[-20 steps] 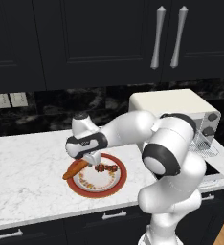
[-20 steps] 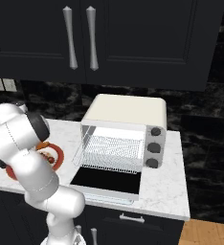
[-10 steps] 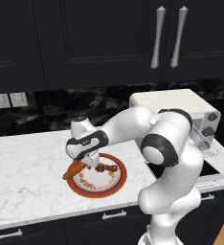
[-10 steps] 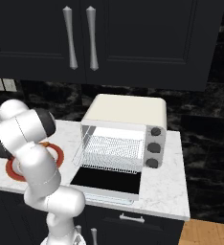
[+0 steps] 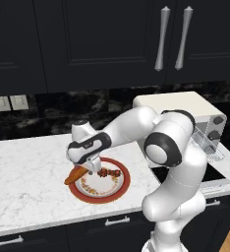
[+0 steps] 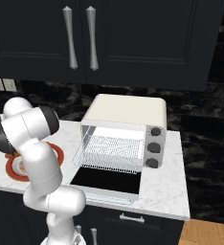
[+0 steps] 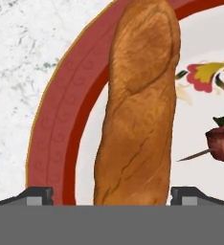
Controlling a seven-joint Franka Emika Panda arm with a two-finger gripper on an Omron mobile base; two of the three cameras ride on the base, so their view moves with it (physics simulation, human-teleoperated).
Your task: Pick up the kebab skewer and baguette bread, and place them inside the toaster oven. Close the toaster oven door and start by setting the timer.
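Note:
The baguette bread (image 7: 138, 105) lies along the left side of a red-rimmed plate (image 7: 56, 124). My gripper (image 7: 111, 196) hangs low over it, open, one fingertip (image 7: 37, 195) on each side of the loaf with a gap on both. The kebab skewer (image 7: 221, 143) lies beside the loaf, nearer the plate's middle. In the left base view the gripper (image 5: 90, 167) covers the baguette bread (image 5: 73, 177) except its left end, with the kebab skewer (image 5: 109, 173) to its right on the plate (image 5: 121, 187). The toaster oven (image 6: 128, 111) stands to the right, its door (image 6: 106, 179) folded down flat.
A wire rack (image 6: 116, 146) sits inside the oven, and three grey knobs (image 6: 154, 147) run down its right face. Bare marble counter (image 5: 23, 172) spreads left of the plate. Wall outlets (image 5: 9, 102) and dark upper cabinets with silver handles (image 5: 161, 37) are behind.
The hand has come down a little over the plate, so the fingers now straddle the baguette. The arm's elbow has swung right. Plate, food and oven have not moved.

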